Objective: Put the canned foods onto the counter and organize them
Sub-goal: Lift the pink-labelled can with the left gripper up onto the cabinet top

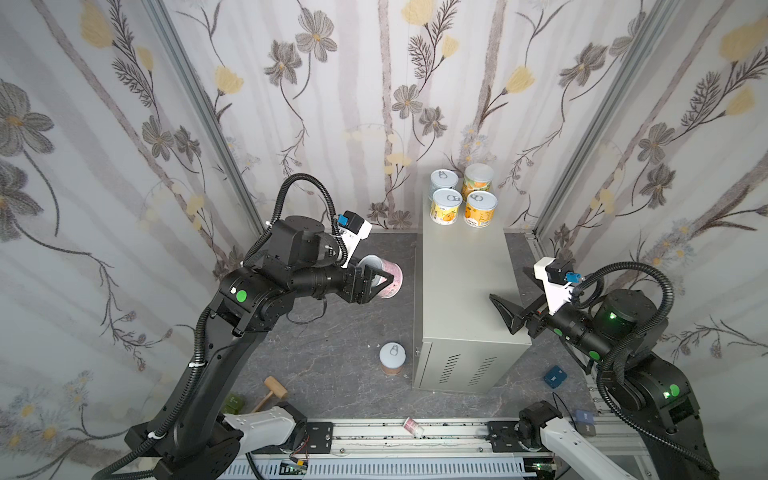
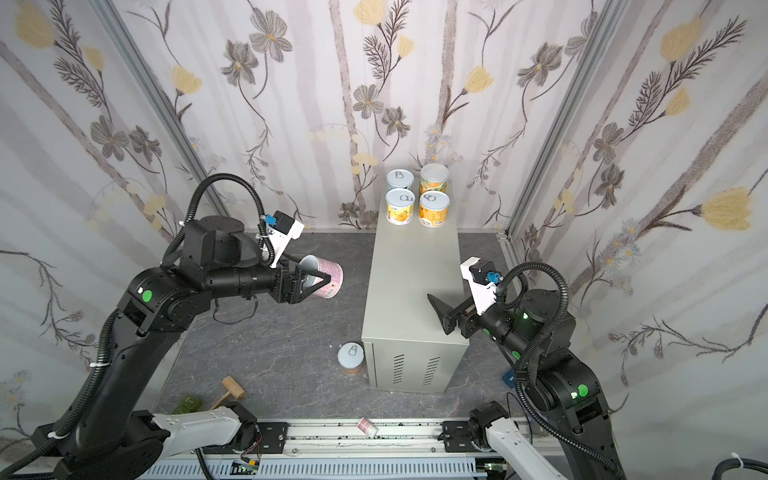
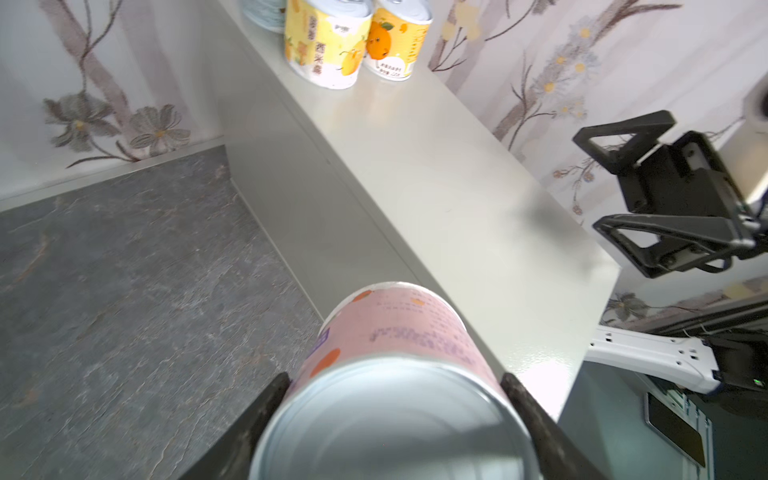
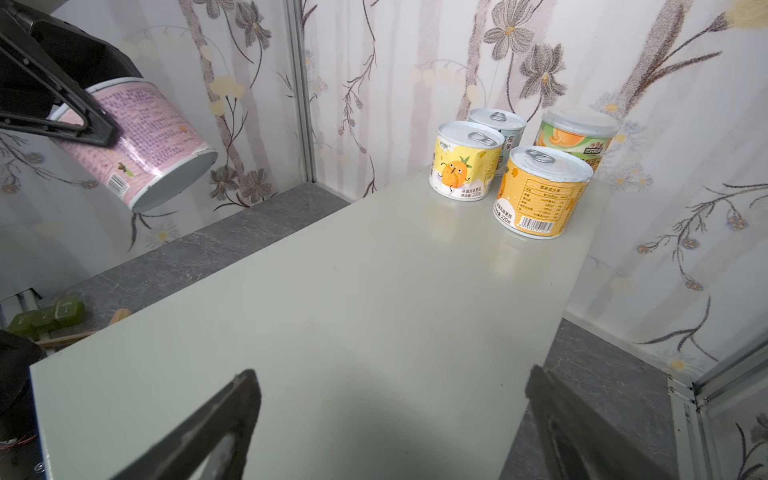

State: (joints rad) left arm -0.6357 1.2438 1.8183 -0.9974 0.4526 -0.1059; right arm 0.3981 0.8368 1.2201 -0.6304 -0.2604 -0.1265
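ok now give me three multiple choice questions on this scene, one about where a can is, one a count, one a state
1. The peach can stands:
A. on the floor beside the counter
B. on top of the counter
C. between a gripper's fingers

2. Cans standing on the counter:
A. two
B. four
C. six

3. The pink can is:
A. upright on the floor
B. lying on the counter
C. tilted in the air, clamped in the left gripper

Answers:
1. A, it sits lid up on the floor by the counter's vented face.
2. B, the pale blue can, melon-label can, yellow can and orange can cluster at the far end.
3. C, the fingers grip its sides and nothing is under it.
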